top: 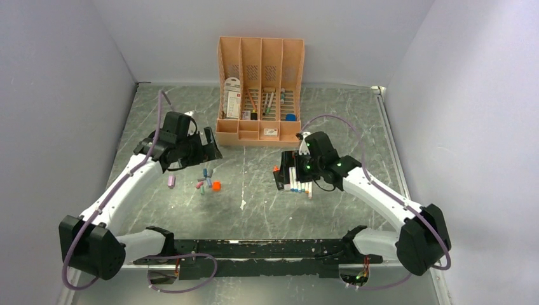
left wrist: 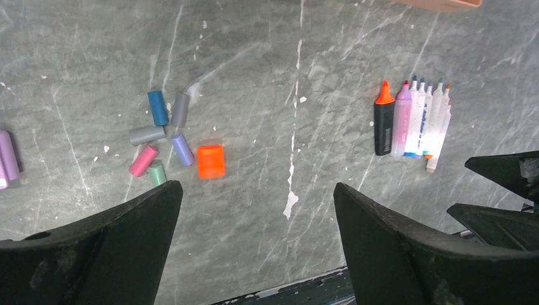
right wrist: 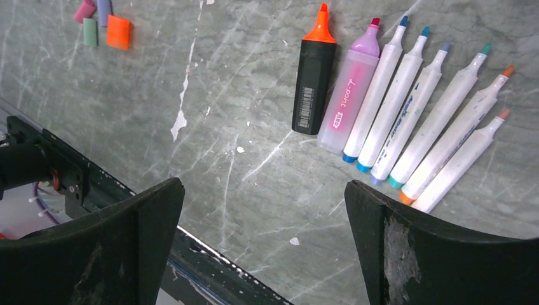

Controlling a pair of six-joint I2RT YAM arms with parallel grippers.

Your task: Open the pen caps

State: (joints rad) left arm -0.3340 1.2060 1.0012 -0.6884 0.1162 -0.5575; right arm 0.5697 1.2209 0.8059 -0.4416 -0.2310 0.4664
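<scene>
Loose pen caps (left wrist: 182,149) lie in a cluster on the marble top: blue, grey, lavender, pink, green and a chunkier orange cap (left wrist: 210,161). A purple cap (left wrist: 7,159) lies apart at the far left. Uncapped markers (right wrist: 407,121) lie side by side: a black orange-tipped highlighter (right wrist: 313,79), a pink highlighter (right wrist: 353,89) and several slim white pens. My left gripper (left wrist: 257,190) hangs open above bare table behind the caps, holding nothing. My right gripper (right wrist: 264,187) is open and empty over the markers. From above, the caps (top: 206,181) lie left of centre and the markers (top: 297,180) right.
A peach desk organizer (top: 260,89) with pens and cards stands at the back centre. The black rail (top: 254,249) carrying the arm bases runs along the near edge. Grey walls close in both sides. A white chip in the marble (left wrist: 291,203) shows between caps and markers.
</scene>
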